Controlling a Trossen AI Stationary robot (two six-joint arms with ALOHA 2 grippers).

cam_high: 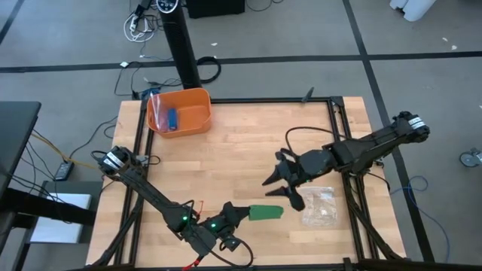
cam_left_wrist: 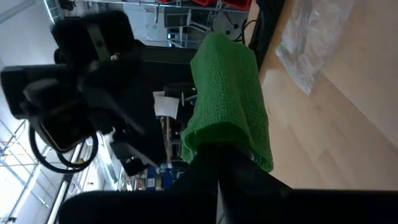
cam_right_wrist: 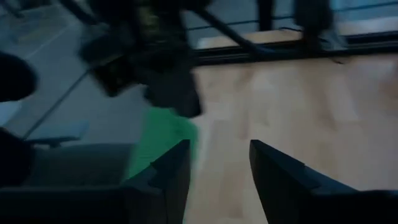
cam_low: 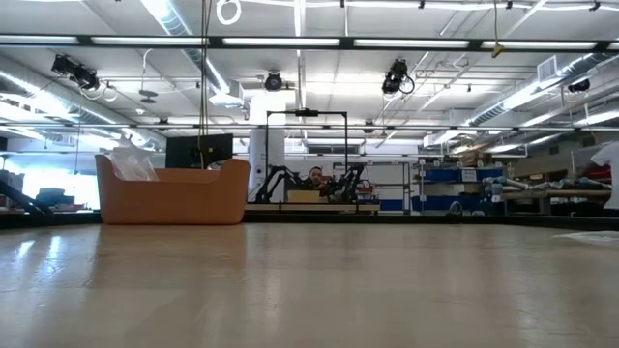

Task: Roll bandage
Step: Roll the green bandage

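The left gripper point(cam_high: 242, 213) pinches one end of the green bandage point(cam_high: 265, 213) above the table, presenting its free end. The right gripper point(cam_high: 280, 185), fingers spread, hovers just beyond, apparently ready to take it.

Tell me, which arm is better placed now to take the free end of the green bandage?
The right. Its open right gripper hangs just beside the free end of the bandage, while the left gripper already holds the other end.
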